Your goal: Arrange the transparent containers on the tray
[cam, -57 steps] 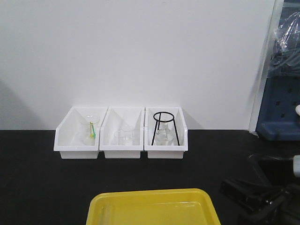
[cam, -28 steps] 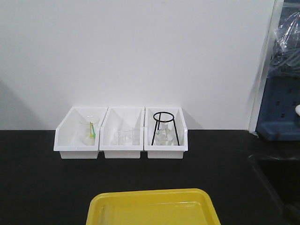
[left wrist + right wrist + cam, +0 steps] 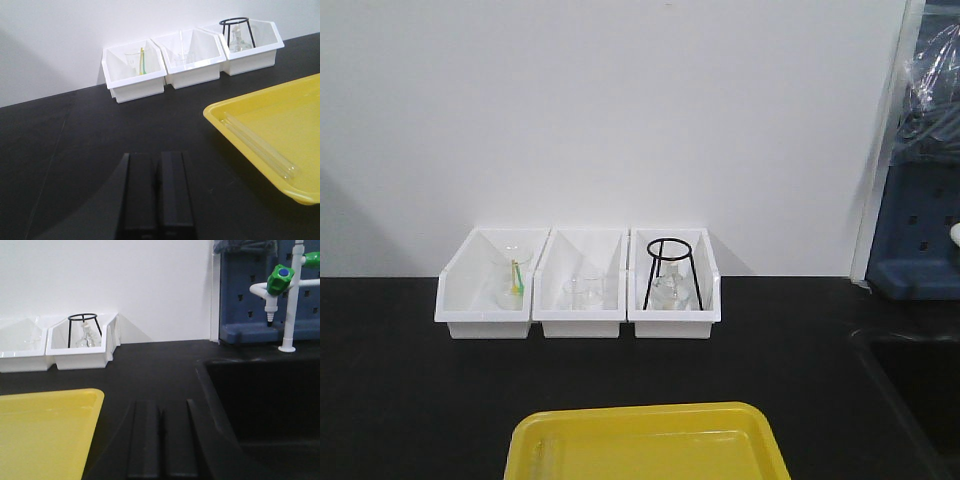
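One transparent container (image 3: pixel 257 145), a slim clear tube, lies inside the yellow tray (image 3: pixel 295 112) along its left rim, seen in the left wrist view. My left gripper (image 3: pixel 157 156) is shut and empty, low over the black counter to the left of the tray. In the right wrist view my right gripper (image 3: pixel 161 402) is also shut with nothing in it, just right of the tray (image 3: pixel 45 430). The front view shows the tray (image 3: pixel 645 435) at the bottom centre and neither gripper.
Three white bins (image 3: pixel 578 285) stand against the back wall, holding small beakers, a flask and a black wire stand (image 3: pixel 670 270). A black sink (image 3: pixel 270 400) drops off at the right, with a green-capped tap (image 3: pixel 279 280) and a blue rack behind it.
The right arm, visible at the front view's lower right a second ago, has pulled back out of that view. The tray and bins have not moved.
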{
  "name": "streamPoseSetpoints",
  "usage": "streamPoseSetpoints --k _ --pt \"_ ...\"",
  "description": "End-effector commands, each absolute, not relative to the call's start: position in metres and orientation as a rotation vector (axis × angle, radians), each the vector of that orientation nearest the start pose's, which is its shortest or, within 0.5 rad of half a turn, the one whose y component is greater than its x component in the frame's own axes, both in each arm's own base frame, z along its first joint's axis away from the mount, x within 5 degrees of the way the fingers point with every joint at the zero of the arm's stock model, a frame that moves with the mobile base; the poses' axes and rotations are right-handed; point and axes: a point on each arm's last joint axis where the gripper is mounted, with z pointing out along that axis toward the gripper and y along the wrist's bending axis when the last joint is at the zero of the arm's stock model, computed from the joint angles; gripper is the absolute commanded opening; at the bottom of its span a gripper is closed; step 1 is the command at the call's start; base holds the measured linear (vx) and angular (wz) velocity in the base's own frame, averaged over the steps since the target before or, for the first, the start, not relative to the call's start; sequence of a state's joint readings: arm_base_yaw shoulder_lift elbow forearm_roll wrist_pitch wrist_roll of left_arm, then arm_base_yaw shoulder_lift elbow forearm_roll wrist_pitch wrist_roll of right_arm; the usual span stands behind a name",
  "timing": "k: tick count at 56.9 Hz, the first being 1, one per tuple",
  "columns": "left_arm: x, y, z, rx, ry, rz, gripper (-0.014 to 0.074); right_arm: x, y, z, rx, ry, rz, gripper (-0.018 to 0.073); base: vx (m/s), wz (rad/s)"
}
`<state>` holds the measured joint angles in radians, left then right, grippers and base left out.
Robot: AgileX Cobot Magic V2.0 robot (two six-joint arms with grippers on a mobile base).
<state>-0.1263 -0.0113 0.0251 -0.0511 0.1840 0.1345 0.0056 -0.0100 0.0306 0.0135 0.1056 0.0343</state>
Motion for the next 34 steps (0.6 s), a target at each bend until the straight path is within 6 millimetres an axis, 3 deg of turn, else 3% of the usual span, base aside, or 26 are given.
streamPoseSetpoints --k 1,34 --pt "0.0559 -0.0075 0.1844 0.164 1.606 -0.044 -0.0001 0.0569 0.0000 0.1973 0.018 1.545 0.018 -0.0013 0.00 0.00" --pt "0.0559 -0.0075 0.1844 0.164 1.606 -0.044 -0.0001 0.0569 0.0000 0.1972 0.018 1.546 0.018 -0.0013 0.00 0.00"
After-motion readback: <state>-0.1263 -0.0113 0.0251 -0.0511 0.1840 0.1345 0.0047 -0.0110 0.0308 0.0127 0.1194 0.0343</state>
